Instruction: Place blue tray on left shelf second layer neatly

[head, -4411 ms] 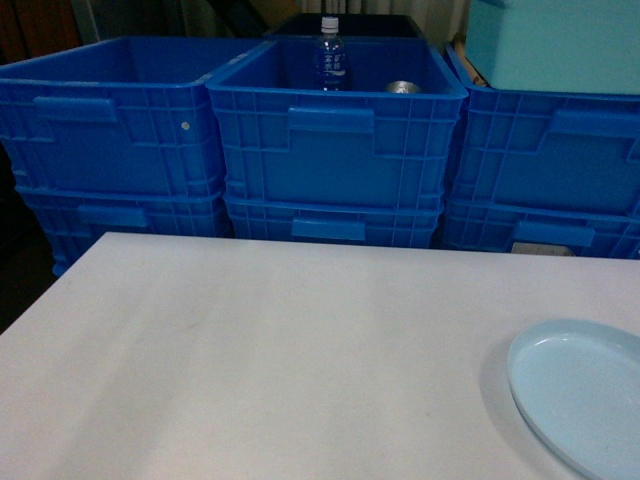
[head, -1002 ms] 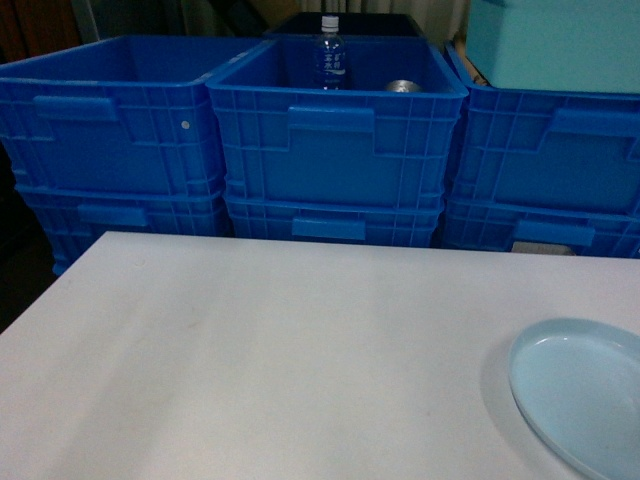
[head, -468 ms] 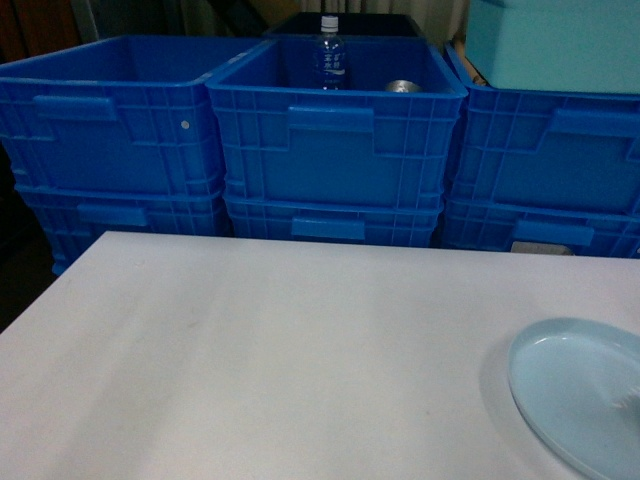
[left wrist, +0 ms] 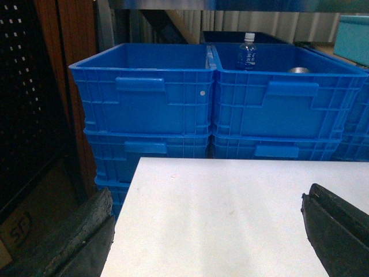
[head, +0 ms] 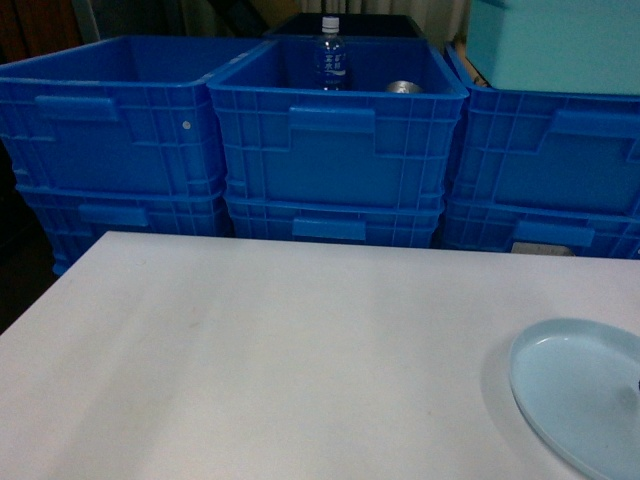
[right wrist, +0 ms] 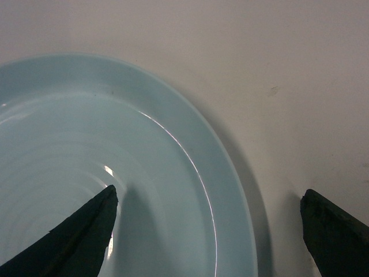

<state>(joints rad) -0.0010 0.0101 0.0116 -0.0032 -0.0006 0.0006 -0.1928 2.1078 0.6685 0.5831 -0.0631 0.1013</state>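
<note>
- The pale light-blue shallow plastic tray (head: 585, 395) lies flat on the white worktop (head: 290, 350), at its near right corner and partly cut off by the head view's edge.
- My right gripper (right wrist: 210, 231) hangs just above the tray with its jaws wide apart, straddling the raised rim (right wrist: 230, 190): one finger (right wrist: 75, 236) is over the tray's floor, the other (right wrist: 337, 234) over bare worktop outside it.
- I judge this the approach for a rim pinch. I would lower until the outer finger nearly meets the worktop, then close slowly so the rim seats between the pads instead of skidding away.
- The plastic looks smooth and glossy, so a shallow bite could slip; I want the rim well into the jaws before lifting.
- My left gripper (left wrist: 207, 231) is also spread open, idle over the worktop's left edge, facing the stacked deep-blue ribbed crates (left wrist: 213, 104).
- I cannot make out the steel shelf's second layer in these views, so the tray must be carried level until I can see it.
</note>
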